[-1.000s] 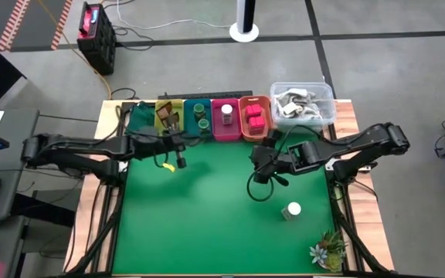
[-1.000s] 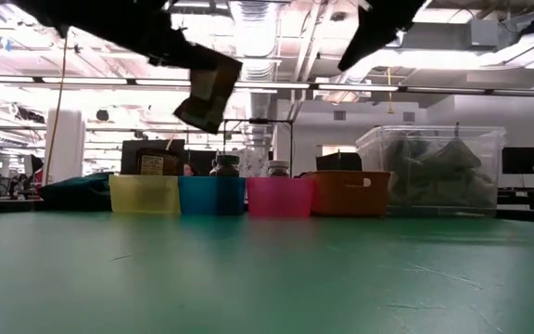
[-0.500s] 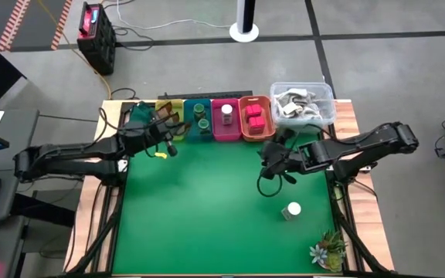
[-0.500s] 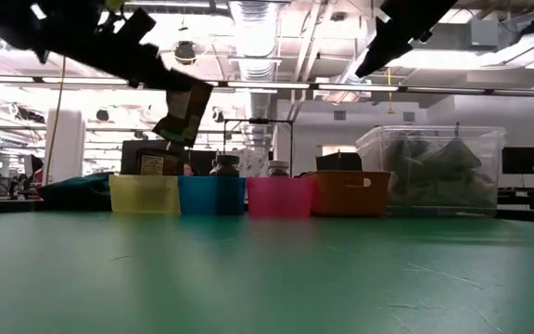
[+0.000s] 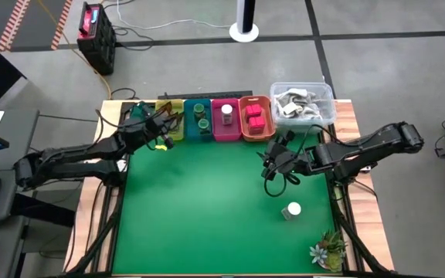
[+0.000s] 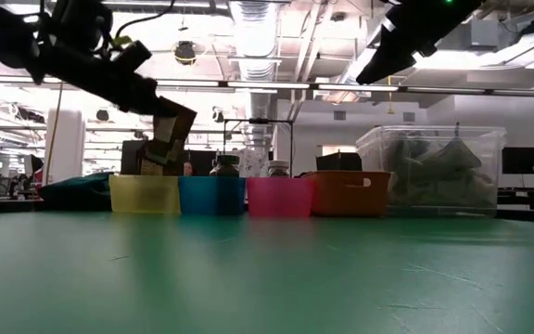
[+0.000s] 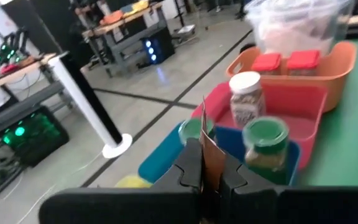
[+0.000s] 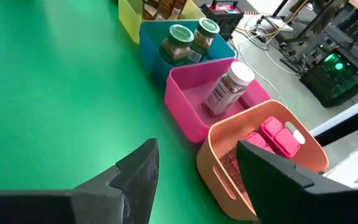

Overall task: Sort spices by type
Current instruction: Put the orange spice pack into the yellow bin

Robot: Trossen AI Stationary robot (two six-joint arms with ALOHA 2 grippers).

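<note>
Green matting covers the surface (image 5: pixel 207 208), and from above a row of small bins runs along its far edge: yellow bin (image 5: pixel 174 127), blue bin (image 5: pixel 199 120), pink bin (image 5: pixel 225 122) and orange bin (image 5: pixel 256 120), with a clear plastic tub (image 5: pixel 303 104) beside the orange one. The left end effector (image 5: pixel 159 123) hovers at the yellow bin, clenched on a brown packet (image 5: pixel 165 122). The right end effector (image 5: pixel 273 158) hangs just in front of the orange bin, fingers apart and grasping nothing. A white-capped jar (image 5: pixel 291 209) lies alone on the mat, nearer than the right end effector and apart from it. A small green plant (image 5: pixel 327 249) sits at the near right corner.

At table height, the brown packet (image 6: pixel 167 139) hangs tilted just above the yellow bin (image 6: pixel 144 194), pinched from above by the left end effector (image 6: pixel 160 107). The right arm (image 6: pixel 413 32) shows high above the orange bin (image 6: pixel 349 193).

Left wrist view: the packet (image 7: pixel 212 163) stands edge-on between the two dark fingers (image 7: pixel 188 167). Beyond it, two green-lidded jars (image 7: pixel 265 149) sit in the blue bin, a white-capped jar (image 7: pixel 246 98) in the pink bin, red blocks (image 7: pixel 284 61) in the orange bin.

Right wrist view: the fingers (image 8: pixel 143 168) stand wide apart over the mat, facing the pink bin (image 8: pixel 197 106) with its upright jar (image 8: pixel 227 87) and the orange bin (image 8: pixel 229 168) of red blocks (image 8: pixel 276 135).
</note>
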